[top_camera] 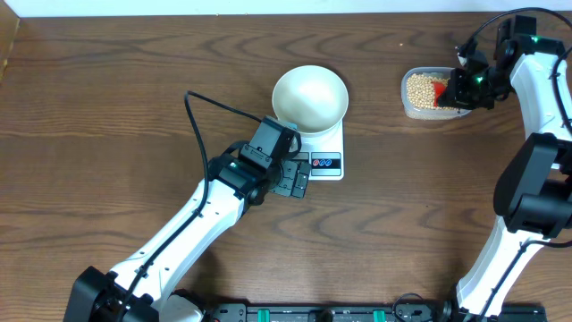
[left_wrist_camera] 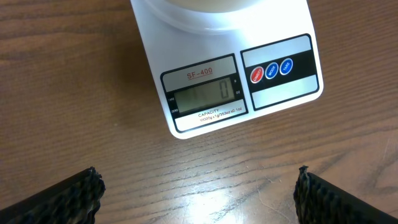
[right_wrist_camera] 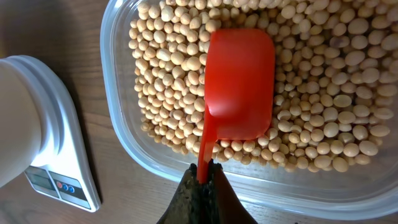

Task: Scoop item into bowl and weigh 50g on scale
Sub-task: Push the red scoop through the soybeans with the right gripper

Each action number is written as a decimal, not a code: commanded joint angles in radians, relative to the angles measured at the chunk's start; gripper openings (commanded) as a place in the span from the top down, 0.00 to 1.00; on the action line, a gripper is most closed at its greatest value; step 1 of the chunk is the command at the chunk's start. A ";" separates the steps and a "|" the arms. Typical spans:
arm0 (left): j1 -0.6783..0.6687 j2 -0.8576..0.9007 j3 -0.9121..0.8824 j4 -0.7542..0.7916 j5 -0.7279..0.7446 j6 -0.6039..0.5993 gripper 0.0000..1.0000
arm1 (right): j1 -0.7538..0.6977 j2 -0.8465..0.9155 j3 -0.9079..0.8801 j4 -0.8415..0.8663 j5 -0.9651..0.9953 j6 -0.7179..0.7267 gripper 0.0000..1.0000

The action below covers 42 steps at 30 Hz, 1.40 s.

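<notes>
The white bowl (top_camera: 309, 97) stands empty on the white scale (top_camera: 326, 154). In the left wrist view the scale (left_wrist_camera: 205, 93) shows its display reading 0 and its red and blue buttons. My left gripper (top_camera: 297, 179) (left_wrist_camera: 198, 190) is open and empty over the wood just in front of the scale. Beige beans (top_camera: 418, 88) (right_wrist_camera: 323, 93) fill a clear tub (top_camera: 413, 109) (right_wrist_camera: 124, 130) at the right. My right gripper (top_camera: 463, 85) (right_wrist_camera: 202, 177) is shut on the handle of a red scoop (right_wrist_camera: 239, 81), whose back faces up on the beans.
The scale's corner and the bowl's side (right_wrist_camera: 18, 118) show at the left of the right wrist view. The right arm (top_camera: 536, 134) runs down the table's right side. The left arm (top_camera: 197, 224) crosses the lower left.
</notes>
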<state>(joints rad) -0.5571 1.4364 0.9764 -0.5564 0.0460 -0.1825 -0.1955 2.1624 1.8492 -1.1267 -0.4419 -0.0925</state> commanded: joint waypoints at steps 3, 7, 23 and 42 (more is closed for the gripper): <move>0.002 -0.008 -0.008 0.001 -0.012 0.005 0.00 | -0.017 0.034 0.001 -0.029 -0.077 -0.029 0.99; 0.002 -0.008 -0.008 0.001 -0.012 0.006 0.00 | -0.022 0.034 0.001 -0.032 -0.090 -0.040 0.99; 0.002 -0.008 -0.008 0.001 -0.012 0.005 0.00 | -0.022 0.034 -0.013 -0.029 -0.088 -0.048 0.99; 0.002 -0.008 -0.008 0.001 -0.012 0.006 0.00 | -0.022 0.049 -0.014 -0.029 -0.066 -0.048 0.99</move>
<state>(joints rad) -0.5571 1.4364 0.9764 -0.5564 0.0463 -0.1825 -0.2207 2.1731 1.8492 -1.1393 -0.4866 -0.1257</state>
